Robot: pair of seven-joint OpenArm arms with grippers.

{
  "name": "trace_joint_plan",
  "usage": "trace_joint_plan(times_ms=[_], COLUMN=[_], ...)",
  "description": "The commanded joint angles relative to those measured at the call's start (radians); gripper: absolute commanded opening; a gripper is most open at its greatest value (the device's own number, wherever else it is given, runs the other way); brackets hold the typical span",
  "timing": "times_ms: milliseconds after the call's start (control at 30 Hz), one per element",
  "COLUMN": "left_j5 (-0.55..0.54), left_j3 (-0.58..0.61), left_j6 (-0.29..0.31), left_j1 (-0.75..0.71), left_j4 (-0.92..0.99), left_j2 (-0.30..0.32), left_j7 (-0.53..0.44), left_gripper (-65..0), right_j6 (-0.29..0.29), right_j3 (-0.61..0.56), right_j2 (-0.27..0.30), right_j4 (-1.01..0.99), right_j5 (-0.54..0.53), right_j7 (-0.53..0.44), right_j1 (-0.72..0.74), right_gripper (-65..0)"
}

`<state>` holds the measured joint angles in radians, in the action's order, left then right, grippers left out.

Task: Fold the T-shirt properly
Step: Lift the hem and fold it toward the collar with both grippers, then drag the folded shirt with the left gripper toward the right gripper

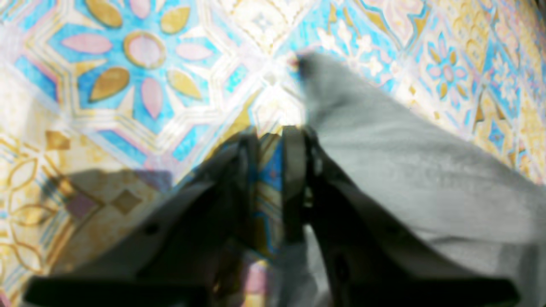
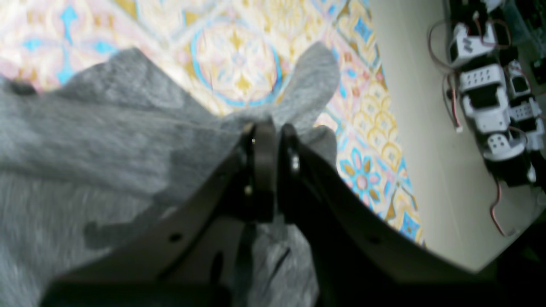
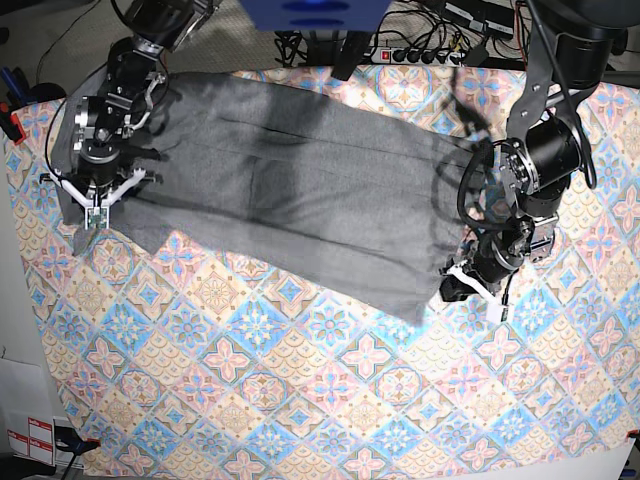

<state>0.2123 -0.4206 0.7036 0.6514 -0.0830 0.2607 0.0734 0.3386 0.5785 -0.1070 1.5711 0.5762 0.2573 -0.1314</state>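
- Dark fingers of the right claw (image 2: pixel 271 133) sit clenched on a bunched grey corner of the T-shirt (image 3: pixel 300 180), at the base view's left edge.
- Left claw (image 1: pixel 273 136) shows a narrow gap with tablecloth (image 3: pixel 300 400) pattern between its fingers; grey cloth lies against one finger, but blur hides whether any is pinched.
- Between both claws the T-shirt stretches across the patterned surface.

Pastel tile-pattern tablecloth (image 3: pixel 300 400) covers table, bright light washing it out. Pale floor (image 2: pixel 431 179) at edge. Power strip (image 3: pixel 420 55) and cables up back.
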Motion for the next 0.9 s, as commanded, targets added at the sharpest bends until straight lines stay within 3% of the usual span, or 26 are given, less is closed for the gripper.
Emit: trace_joint_plan(times_ms=[0, 333, 500, 667, 767, 867], left_j5=[0.019, 0.032, 0.034, 0.042, 0.108, 0.132], left_j3=[0.001, 0.001, 0.001, 0.001, 0.025, 0.052], left_j6=[-0.005, -0.005, -0.005, -0.005, -0.005, -0.005], left_j1=[0.025, 0.110, 0.147, 0.041, 0.012, 0.012], left_j4=[-0.008, -0.010, -0.025, -0.265, -0.298, -0.255], left_j2=[0.005, -0.051, -0.091, -0.171, -0.203, -0.212], left_j7=[0.007, 0.004, 0.001, 0.001, 0.003, 0.001], left_gripper=[-56.4, -54.1, -41.1, -20.5, -10.0, -7.9], right_j6=[-0.014, -0.014, -0.014, -0.014, -0.014, -0.014], right_j3=[0.001, 0.001, 0.001, 0.001, 0.004, 0.002], right_j2=[0.000, 0.000, 0.000, 0.000, 0.000, 0.000], right_j4=[0.024, 0.021, 0.015, 0.015, 0.018, 0.024], right_j5=[-0.003, -0.003, -0.003, 0.000, 0.001, 0.001], right_j7=[-0.025, -0.025, -0.022, -0.020, -0.020, -0.022], right_j1=[0.014, 0.013, 0.013, 0.013, -0.001, -0.015], right_gripper=[-63.1, -63.1, -63.1, -63.1, -63.1, -63.1])
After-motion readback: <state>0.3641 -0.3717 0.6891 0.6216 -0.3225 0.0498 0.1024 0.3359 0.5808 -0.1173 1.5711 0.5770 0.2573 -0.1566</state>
